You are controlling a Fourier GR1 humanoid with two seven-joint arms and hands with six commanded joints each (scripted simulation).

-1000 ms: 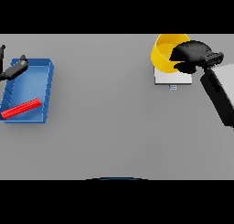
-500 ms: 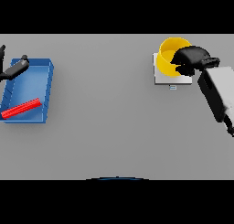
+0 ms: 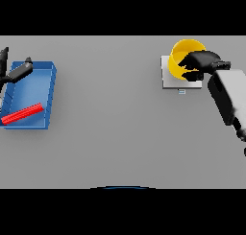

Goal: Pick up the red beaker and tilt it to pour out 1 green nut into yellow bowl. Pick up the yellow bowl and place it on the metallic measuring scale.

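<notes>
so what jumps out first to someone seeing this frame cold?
The yellow bowl at far right, sitting on the metallic measuring scale, with the right hand curled over its rim. Next, the blue tray at far left holding a red beaker lying on its side, with the left hand at the tray's far corner, fingers straight.
</notes>
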